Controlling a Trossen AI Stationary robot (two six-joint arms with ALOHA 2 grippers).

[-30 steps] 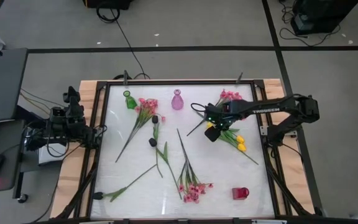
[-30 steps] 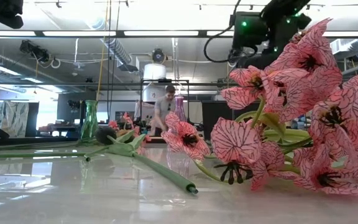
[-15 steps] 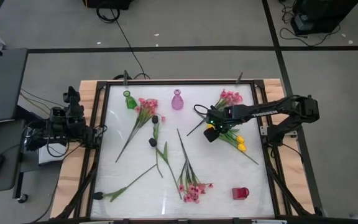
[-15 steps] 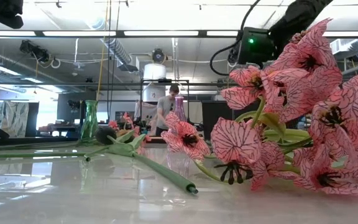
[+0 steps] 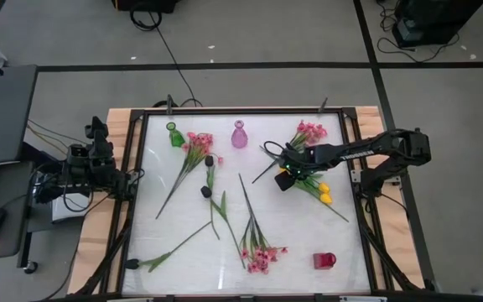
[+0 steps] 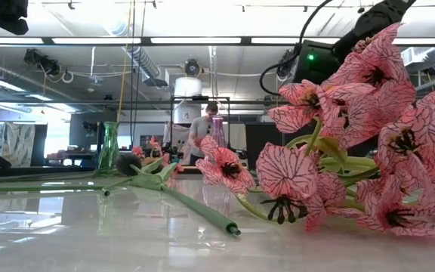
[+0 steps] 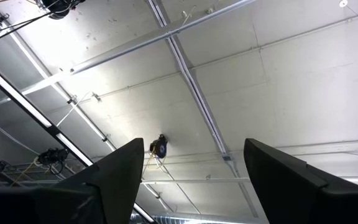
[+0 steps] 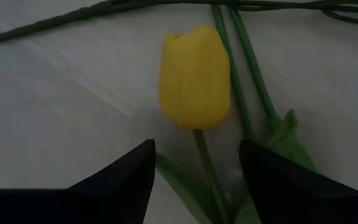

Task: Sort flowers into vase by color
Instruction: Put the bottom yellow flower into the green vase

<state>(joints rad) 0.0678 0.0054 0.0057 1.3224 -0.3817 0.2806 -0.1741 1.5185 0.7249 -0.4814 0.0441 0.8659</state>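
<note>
Around my right gripper [image 5: 284,178] flowers lie scattered on the white table [image 5: 174,226]: a pink spray [image 5: 310,131] just beyond it, other green stems [image 8: 244,81] crossing beside the bloom, a pink vase [image 5: 239,135] and a green vase [image 5: 173,134] farther off, a red vase [image 5: 324,261] well apart near the front edge; my jaws stand open, holding nothing, one finger [image 8: 135,174] on each side of a yellow tulip [image 8: 194,78] lying flat right under me, its stem between my fingertips; my left gripper [image 7: 188,180] waits open off the table's side, pointing at the ceiling.
</note>
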